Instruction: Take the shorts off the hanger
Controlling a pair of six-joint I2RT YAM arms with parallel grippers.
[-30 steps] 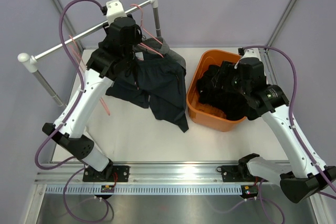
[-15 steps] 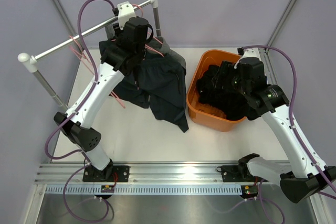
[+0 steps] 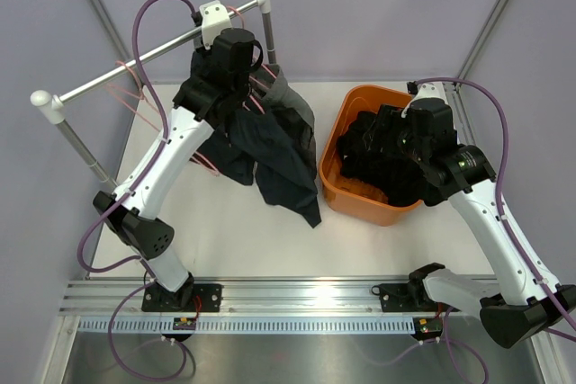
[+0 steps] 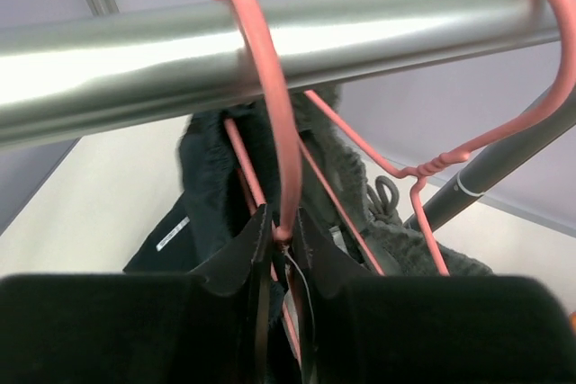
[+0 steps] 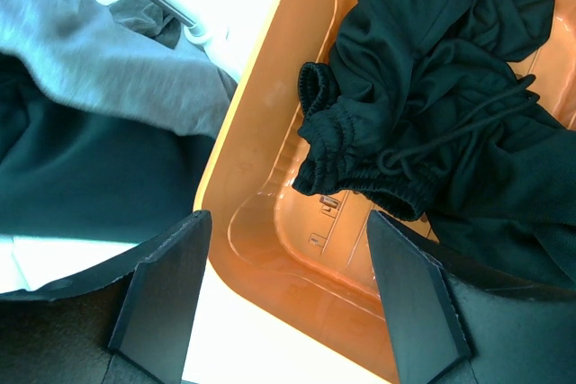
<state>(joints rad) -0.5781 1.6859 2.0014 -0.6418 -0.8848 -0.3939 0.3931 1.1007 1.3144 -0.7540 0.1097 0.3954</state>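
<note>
A dark navy pair of shorts (image 3: pixel 281 157) hangs from a pink hanger (image 4: pixel 270 114) hooked over the metal rail (image 4: pixel 135 60). A grey pair (image 3: pixel 290 96) hangs just behind it on a second pink hanger (image 4: pixel 423 177). My left gripper (image 4: pixel 283 229) sits right under the rail, shut on the first hanger's wire at the base of its hook. A black pair (image 5: pixel 432 114) lies crumpled in the orange basket (image 5: pixel 261 177). My right gripper (image 5: pixel 288 218) hovers open over the basket's middle, holding nothing.
The rail (image 3: pixel 135 65) runs diagonally across the back left on two posts with white knobs. The basket (image 3: pixel 358 204) stands on the white table to the right of the hanging shorts. Purple cables loop off both arms.
My left arm slid right along the rail and its jaws closed onto the hanger wire. The hanging navy shorts drew in narrower. The right arm stayed still.
</note>
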